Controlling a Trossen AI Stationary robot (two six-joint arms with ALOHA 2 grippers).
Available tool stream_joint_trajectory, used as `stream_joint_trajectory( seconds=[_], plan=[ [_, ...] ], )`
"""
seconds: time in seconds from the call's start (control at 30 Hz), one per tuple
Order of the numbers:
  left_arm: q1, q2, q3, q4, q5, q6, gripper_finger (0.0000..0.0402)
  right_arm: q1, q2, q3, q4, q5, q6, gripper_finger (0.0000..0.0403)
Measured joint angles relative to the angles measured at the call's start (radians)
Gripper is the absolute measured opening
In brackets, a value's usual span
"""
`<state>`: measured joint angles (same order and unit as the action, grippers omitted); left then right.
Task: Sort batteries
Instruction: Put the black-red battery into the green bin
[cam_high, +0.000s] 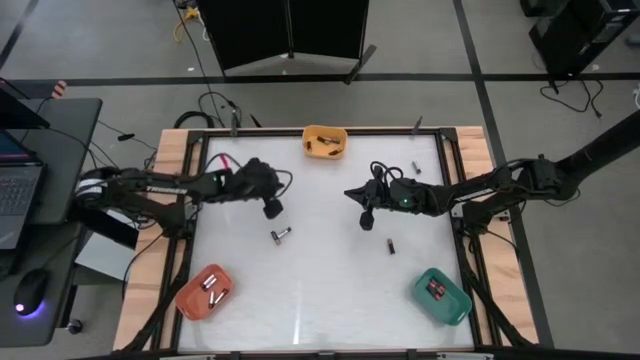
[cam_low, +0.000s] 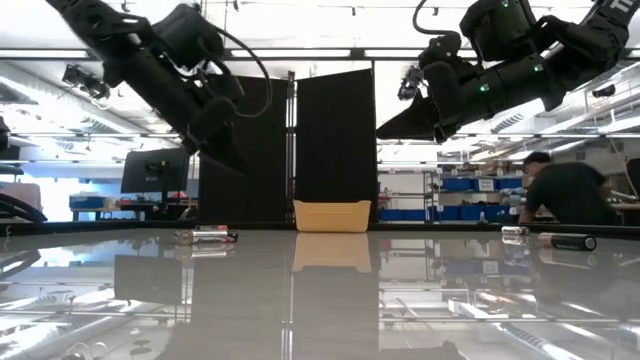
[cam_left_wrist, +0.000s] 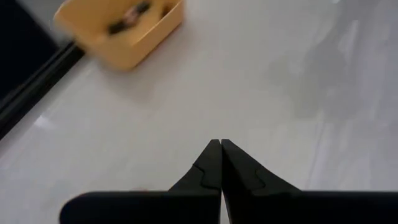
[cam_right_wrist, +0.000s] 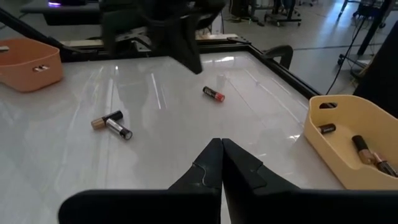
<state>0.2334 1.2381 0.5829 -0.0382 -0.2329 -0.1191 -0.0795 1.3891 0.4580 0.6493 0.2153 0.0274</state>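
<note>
Two batteries (cam_high: 281, 235) lie touching in a loose V on the bare white worktop (cam_high: 320, 300), and they sit just below the left gripper (cam_high: 272, 210) in the high view, towards the front edge. That gripper hangs above the surface with its tapered black fingers pressed tip to tip, nothing between them. The right gripper (cam_high: 366, 222) is also pinched closed and empty, hovering near the middle; the pair lies off to its left, so the left arm looks the nearer one for them. From the right wrist view, one cell is gold-ended with a dark body, the other silvery, their long axes crossing at an angle, so a clean pick would probably need the jaws square across one cylinder. A lone dark battery (cam_high: 391, 246) rests just front-right of the right gripper, likely its easier target. Another small cell (cam_high: 415, 167) lies near the back right. Smooth plastic bins hold sorted cells: a yellow bin (cam_high: 325, 141) at the back, an orange bin (cam_high: 205, 291) front left, a green bin (cam_high: 441, 296) front right. The glossy worktop mirrors everything.
</note>
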Motion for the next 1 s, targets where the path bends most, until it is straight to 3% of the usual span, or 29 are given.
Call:
stream_joint_trajectory(
  seconds=[0.2,0.43,0.63,1.0],
  plan=[
    [0.107,0.0,0.035,-0.176,0.036,-0.022,0.0019,-0.001,0.0,0.0,-0.022,0.0,-0.002,0.0014],
    [0.16,0.016,0.035,-0.236,0.074,-0.024,0.0095,-0.001,0.0,0.0,-0.03,0.0,-0.004,0.0015],
    [0.193,0.101,0.036,-0.233,0.071,-0.041,0.0148,-0.001,0.0,0.0,-0.056,0.0,-0.01,0.0014],
    [0.257,0.243,0.035,-0.16,0.045,-0.034,0.0158,-0.001,0.0,0.0,-0.081,0.0,-0.023,0.0013]
  ],
)
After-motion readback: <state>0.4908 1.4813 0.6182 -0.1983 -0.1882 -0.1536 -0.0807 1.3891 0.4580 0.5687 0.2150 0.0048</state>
